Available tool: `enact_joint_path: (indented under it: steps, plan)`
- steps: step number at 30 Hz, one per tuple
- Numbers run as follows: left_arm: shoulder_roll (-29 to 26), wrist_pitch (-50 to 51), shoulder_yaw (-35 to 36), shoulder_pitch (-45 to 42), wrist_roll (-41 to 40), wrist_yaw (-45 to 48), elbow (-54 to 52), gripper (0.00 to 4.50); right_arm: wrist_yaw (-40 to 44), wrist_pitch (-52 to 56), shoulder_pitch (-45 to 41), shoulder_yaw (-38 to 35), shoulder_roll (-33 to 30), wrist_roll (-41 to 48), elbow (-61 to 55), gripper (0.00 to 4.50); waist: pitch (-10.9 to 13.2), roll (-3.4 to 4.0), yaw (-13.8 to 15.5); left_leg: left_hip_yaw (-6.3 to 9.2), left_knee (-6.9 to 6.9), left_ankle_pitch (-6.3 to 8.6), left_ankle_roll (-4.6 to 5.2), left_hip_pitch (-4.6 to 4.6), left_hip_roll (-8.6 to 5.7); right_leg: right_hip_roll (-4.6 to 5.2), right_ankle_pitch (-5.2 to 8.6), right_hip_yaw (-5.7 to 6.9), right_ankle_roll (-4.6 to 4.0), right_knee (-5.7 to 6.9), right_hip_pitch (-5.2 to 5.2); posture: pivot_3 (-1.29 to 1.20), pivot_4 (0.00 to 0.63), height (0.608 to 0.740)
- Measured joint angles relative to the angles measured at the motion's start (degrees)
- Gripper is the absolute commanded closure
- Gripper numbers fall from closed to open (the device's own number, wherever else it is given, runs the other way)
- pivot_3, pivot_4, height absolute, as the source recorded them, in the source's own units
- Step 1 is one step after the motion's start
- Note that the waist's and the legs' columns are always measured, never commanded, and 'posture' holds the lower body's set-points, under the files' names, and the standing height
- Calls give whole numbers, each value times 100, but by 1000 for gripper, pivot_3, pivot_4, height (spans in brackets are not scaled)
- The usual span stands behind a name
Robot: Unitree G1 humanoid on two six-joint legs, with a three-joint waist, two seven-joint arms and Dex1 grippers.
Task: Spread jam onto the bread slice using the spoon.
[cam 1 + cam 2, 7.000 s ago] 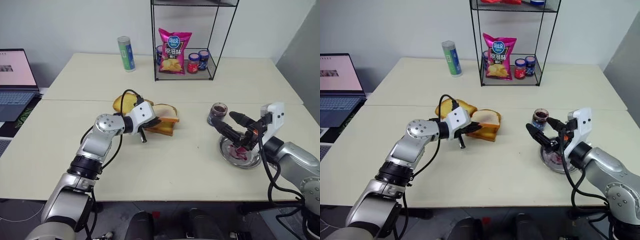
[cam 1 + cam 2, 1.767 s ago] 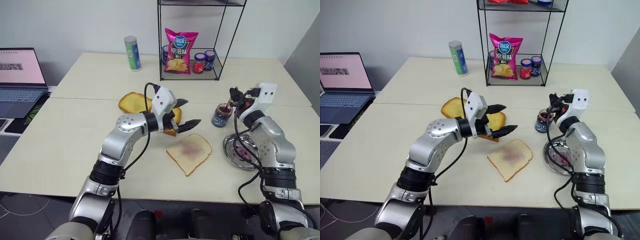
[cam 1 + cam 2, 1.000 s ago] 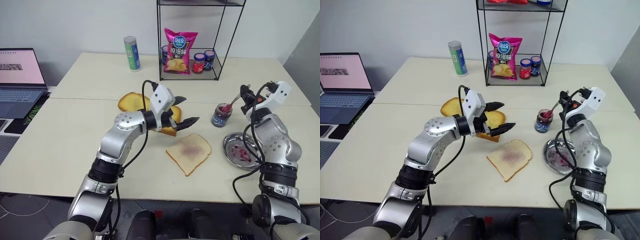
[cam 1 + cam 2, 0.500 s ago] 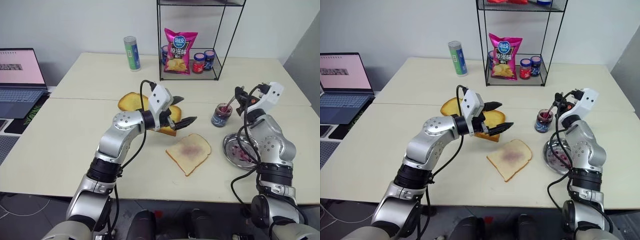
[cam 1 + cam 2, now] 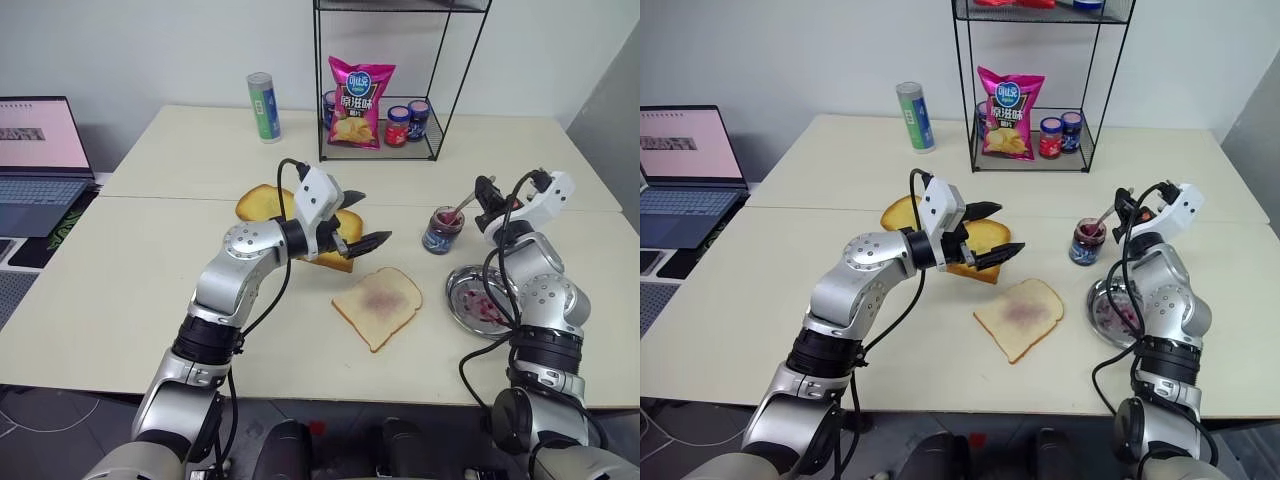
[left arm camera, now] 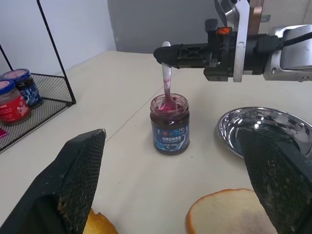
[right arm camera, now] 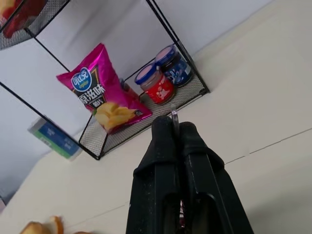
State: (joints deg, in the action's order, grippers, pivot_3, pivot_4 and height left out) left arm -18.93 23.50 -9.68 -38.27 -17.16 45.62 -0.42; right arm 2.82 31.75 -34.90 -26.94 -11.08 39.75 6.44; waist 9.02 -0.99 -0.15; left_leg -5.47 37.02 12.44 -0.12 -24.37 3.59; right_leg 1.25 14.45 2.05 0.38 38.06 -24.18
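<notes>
1. The right claw (image 6: 163, 52) was clamped on the handle of the spoon (image 6: 167, 83), whose jam-coated bowl dipped into an open jam jar (image 6: 169, 125) on the worktop (image 5: 150, 290).
2. The left claw (image 5: 365, 220) hung with its fingers apart, holding nothing, above two toasted slices (image 5: 265, 203).
3. The bread slice (image 5: 378, 305) lay flat near the worktop's front edge, a purple-red stain at its middle, between the toasted slices and a metal dish (image 5: 478, 300) smeared with jam (image 5: 480, 303).

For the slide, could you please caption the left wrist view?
Right gripper dips the spoon into the open jam jar beside a steel dish.
</notes>
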Motion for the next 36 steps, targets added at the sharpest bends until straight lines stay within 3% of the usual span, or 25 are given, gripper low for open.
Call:
enact_joint_path:
  steps: [36]
  plan:
    - [-11,12,35,1,-178,312,-49,0,-1249,41,-189,-1323,310,2451,-208,4473,1,4,-5,0,-2,0,0,0,1,0,0,-2,0,1,-1,0,150,740]
